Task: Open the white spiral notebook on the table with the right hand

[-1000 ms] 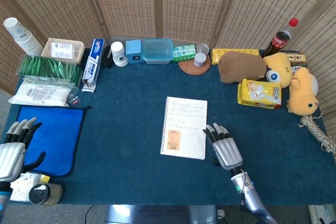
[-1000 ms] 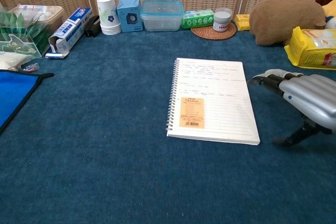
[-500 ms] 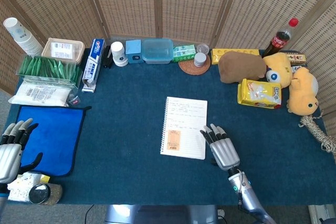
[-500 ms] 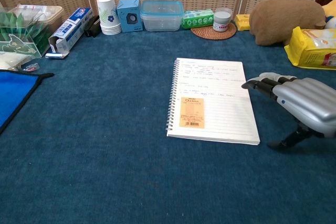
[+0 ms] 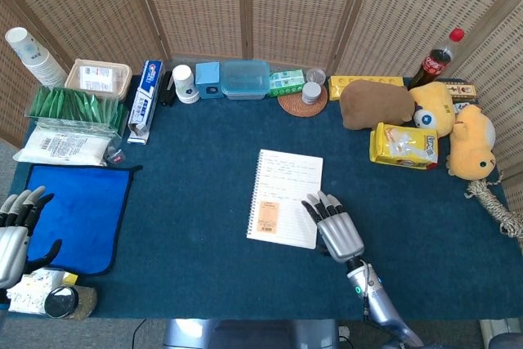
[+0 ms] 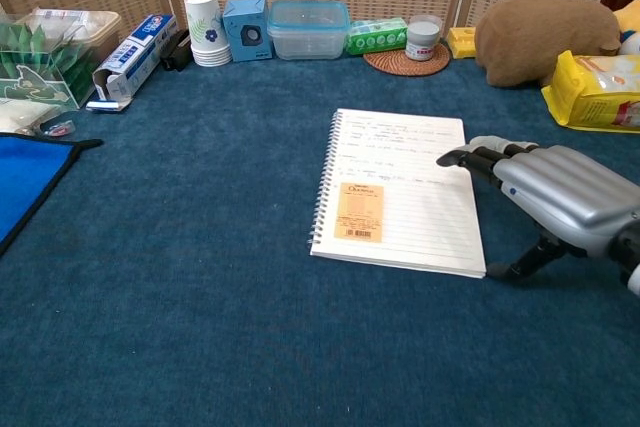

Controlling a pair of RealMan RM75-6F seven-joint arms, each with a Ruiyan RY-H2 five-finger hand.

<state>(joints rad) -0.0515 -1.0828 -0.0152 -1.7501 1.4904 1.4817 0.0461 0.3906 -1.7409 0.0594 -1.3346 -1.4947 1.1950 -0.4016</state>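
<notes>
The white spiral notebook [image 5: 283, 190] [image 6: 405, 232] lies closed and flat on the blue table cover, spiral on its left, an orange label [image 6: 360, 212] on its cover. My right hand [image 5: 333, 228] [image 6: 548, 192] hovers palm down at the notebook's right edge. Its fingers [image 6: 470, 157] are stretched out over the edge of the cover, and the thumb sits on the cloth by the near right corner. It holds nothing. My left hand [image 5: 16, 234] rests open at the far left, by the blue cloth [image 5: 82, 206], seen only in the head view.
Along the back stand a toothpaste box [image 5: 144, 97], paper cups [image 6: 207, 29], a clear tub [image 6: 308, 27] and a coaster with a jar [image 5: 305, 97]. A brown plush [image 6: 545, 39], yellow packet [image 5: 403, 146] and cola bottle [image 5: 437, 59] crowd the right.
My right hand has slid left, from beside the notebook to over its right edge. The notebook has shifted slightly left and turned a little. The left hand has barely moved.
</notes>
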